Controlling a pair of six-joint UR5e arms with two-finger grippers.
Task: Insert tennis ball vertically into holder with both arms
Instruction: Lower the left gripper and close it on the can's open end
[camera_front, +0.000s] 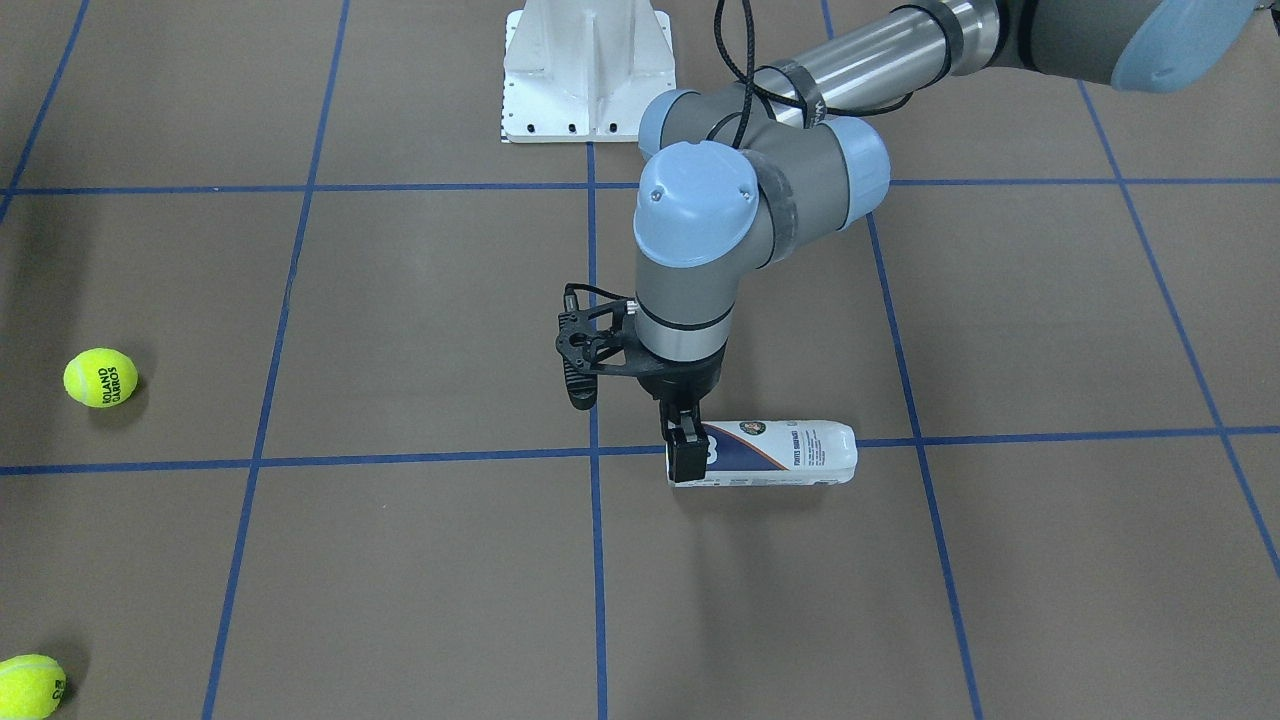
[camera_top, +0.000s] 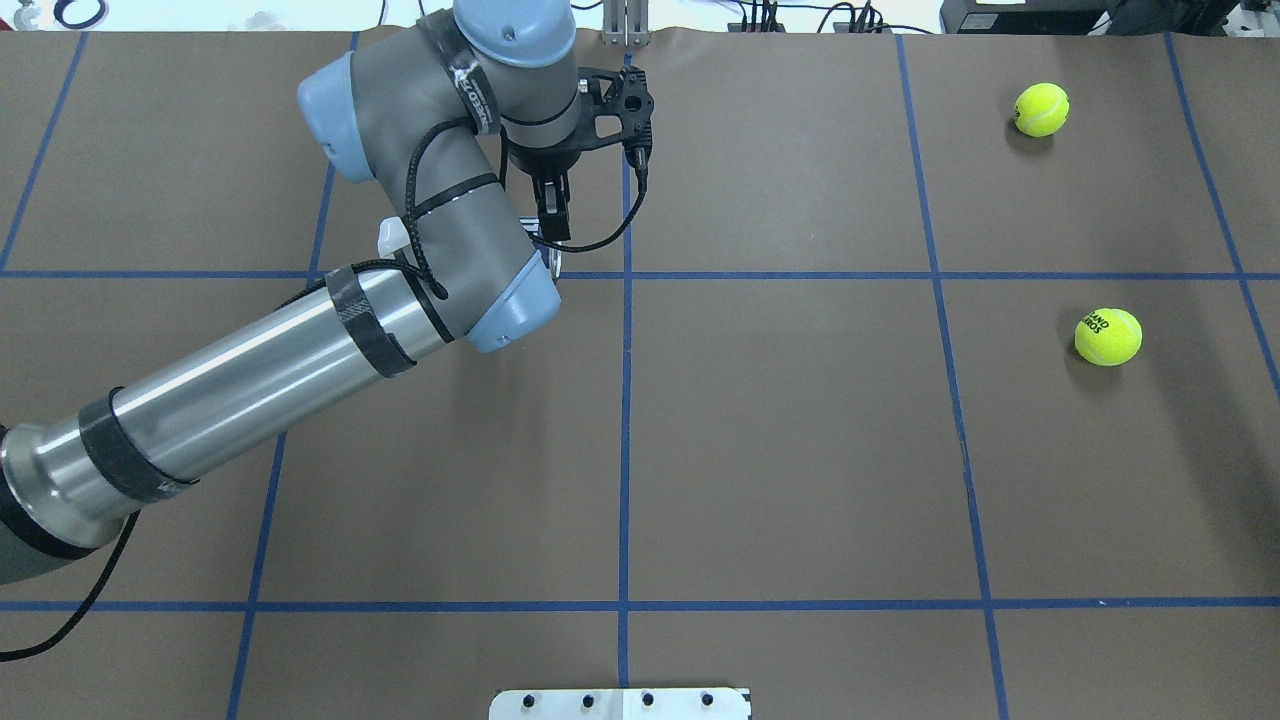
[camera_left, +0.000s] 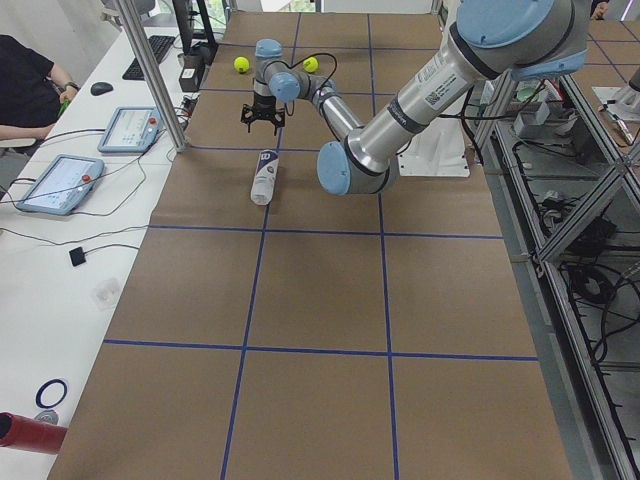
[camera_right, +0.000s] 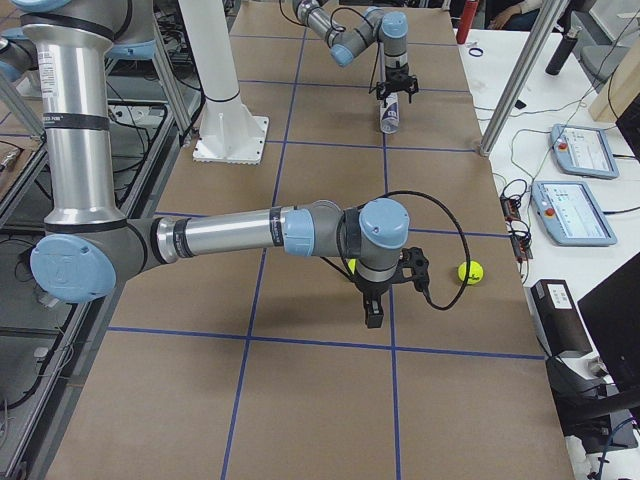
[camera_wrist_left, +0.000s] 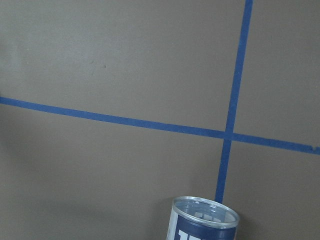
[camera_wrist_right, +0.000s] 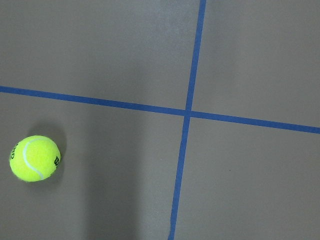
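Holder (camera_front: 790, 455) lay flat on the worktop (camera_front: 400, 560), left pincer (camera_front: 683, 448) above its open end; it wasn't pinching. Right pincer (camera_right: 372, 312) hung near a tennis ball (camera_right: 470, 271), not pinching either.

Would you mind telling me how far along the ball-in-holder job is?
Nothing is done yet. The holder lies on its side. In hand: nothing; the left gripper is above its open end, not gripping. Left: stand it upright, have the right gripper fetch a tennis ball and drop it in.
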